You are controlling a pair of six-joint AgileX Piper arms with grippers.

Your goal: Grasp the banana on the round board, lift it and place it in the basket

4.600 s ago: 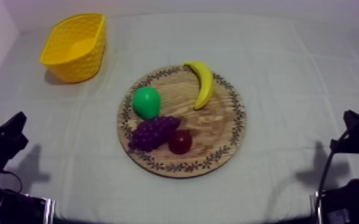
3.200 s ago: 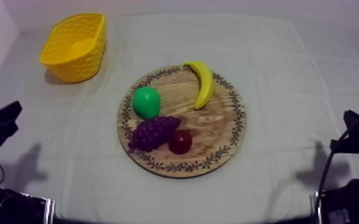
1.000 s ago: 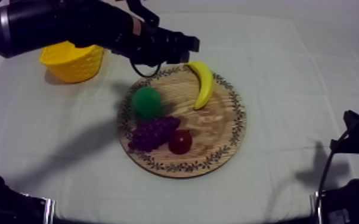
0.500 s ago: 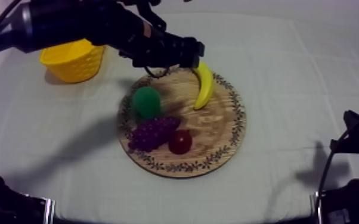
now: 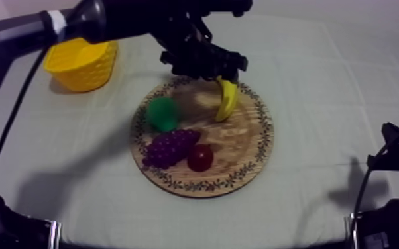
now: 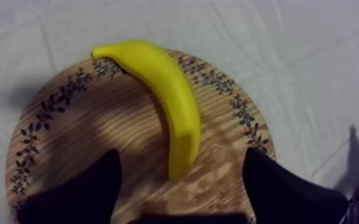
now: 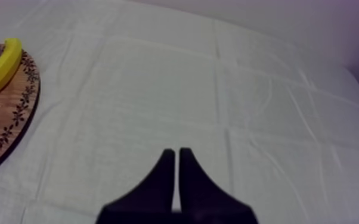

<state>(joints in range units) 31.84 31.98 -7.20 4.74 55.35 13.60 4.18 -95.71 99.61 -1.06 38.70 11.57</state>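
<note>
The curved yellow toy banana (image 6: 170, 101) lies on the far right part of the round wooden board with a patterned rim (image 5: 235, 142), its long axis running from the rim toward the board's middle. My left gripper (image 6: 182, 154) hovers over it, black fingers spread wide and empty, one on either side of the banana's inner end, across its width. My right gripper (image 7: 176, 156), pressed together on nothing, sits well apart; the yellow basket (image 5: 83, 63) stands far left.
</note>
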